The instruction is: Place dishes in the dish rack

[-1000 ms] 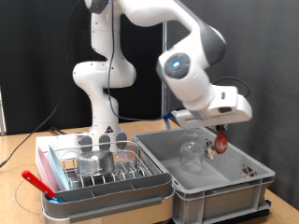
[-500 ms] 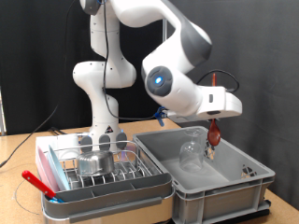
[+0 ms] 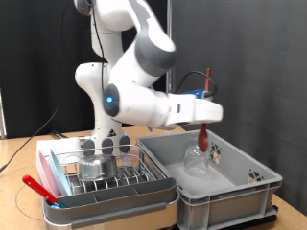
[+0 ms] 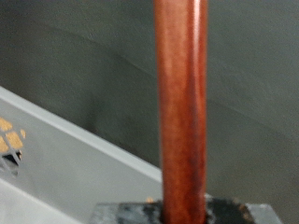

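The gripper (image 3: 204, 113) is clamped on the brown wooden spoon (image 3: 204, 120), held upright above the grey tub (image 3: 225, 182). The dish rack (image 3: 101, 172) lies lower, toward the exterior view's left.

**Surfaces and finishes**

The brown wooden spoon looks smooth and slightly glossy, like varnished wood. The drinking glass (image 3: 196, 159) is clear. The metal cup (image 3: 97, 167) shines, as does the wire rack (image 3: 134, 175). The grey tub (image 3: 235, 196) is matt plastic. The worktop (image 3: 19, 151) looks wooden.
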Tool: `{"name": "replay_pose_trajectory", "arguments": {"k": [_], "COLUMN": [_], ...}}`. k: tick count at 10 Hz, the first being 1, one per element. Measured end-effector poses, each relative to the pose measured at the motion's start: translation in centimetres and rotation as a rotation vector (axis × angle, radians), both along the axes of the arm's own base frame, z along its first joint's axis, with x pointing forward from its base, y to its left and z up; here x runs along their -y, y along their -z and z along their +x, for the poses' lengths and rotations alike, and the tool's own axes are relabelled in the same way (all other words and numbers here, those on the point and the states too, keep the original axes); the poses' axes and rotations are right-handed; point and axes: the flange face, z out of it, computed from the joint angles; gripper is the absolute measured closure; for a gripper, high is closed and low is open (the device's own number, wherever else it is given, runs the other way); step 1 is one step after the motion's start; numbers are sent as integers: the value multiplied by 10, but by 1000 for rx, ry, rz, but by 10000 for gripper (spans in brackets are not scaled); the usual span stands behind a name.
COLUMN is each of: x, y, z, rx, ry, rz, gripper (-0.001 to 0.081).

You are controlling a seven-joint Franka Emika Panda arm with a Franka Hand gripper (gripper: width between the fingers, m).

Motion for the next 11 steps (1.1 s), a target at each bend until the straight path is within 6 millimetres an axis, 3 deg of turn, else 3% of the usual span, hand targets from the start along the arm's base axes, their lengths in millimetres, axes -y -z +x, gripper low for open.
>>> {"name": "replay_pose_trajectory", "arguments": {"k": [1,5,7,11], "x": [11,9,33,101], "y": [-2,-7,-11,-21], "z": [0,-4,-2,-2], "rx": [5,-30,-41,-26], "ry": [21,-21,28,137], "rz": [-2,54,55,29], "gripper": [723,723,723,723]}}
